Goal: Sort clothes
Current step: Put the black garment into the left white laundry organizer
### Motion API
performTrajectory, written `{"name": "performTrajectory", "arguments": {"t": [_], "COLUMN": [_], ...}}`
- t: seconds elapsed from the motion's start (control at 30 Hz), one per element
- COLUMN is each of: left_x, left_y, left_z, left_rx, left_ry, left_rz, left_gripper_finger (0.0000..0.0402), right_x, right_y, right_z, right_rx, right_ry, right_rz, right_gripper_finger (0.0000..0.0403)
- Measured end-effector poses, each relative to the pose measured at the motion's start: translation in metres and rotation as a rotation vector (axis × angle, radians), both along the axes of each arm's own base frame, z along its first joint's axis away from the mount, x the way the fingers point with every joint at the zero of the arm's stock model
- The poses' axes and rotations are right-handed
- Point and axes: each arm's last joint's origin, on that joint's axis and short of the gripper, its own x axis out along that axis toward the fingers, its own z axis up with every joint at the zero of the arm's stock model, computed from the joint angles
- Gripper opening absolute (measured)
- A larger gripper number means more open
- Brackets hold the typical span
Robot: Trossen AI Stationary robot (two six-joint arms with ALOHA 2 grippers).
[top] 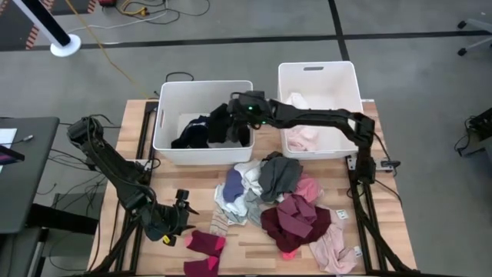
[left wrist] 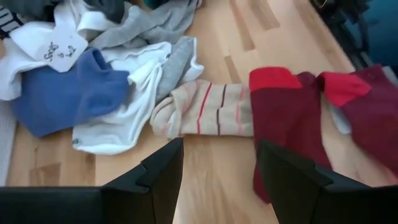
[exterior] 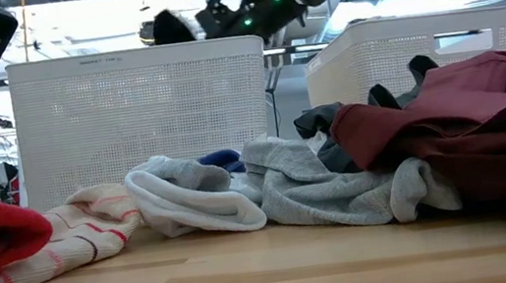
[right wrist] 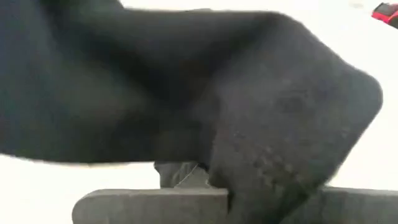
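Right gripper over the left bin, pinched on a black garment that drapes across its camera. My worry: cloth snags on the fingers at release and rides back out. Left gripper spread, empty, over bare wood beside the maroon socks, toward me from that bin. Clothes pile lies before the bins. Pale wooden table; grey floor, yellow cable beyond.
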Motion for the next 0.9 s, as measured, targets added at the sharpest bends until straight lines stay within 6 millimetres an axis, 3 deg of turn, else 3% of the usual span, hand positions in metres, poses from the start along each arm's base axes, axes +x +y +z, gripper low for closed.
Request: {"name": "performTrajectory", "arguments": {"t": [0.17, 0.47, 0.7, 0.9], "left_x": [-0.001, -0.002, -0.002, -0.002], "left_y": [0.000, -0.001, -0.001, -0.001], "left_z": [0.000, 0.000, -0.001, 0.000], "left_rx": [0.001, -0.013, -0.015, -0.016], "left_ry": [0.005, 0.010, 0.012, 0.013], "left_rz": [-0.001, -0.001, -0.004, -0.005], "left_gripper_finger": [0.0199, 0.0199, 0.0199, 0.0199], "right_x": [0.008, 0.000, -0.010, -0.011], "right_y": [-0.004, -0.005, -0.004, -0.003], "right_z": [-0.004, 0.002, -0.010, -0.006], "right_rx": [0.050, 0.095, 0.148, 0.175], "right_ry": [0.087, 0.152, 0.302, 0.309], "right_rz": [0.006, -0.013, -0.007, 0.019], "right_gripper_finger": [0.0012, 0.0029, 0.0109, 0.0197]}}
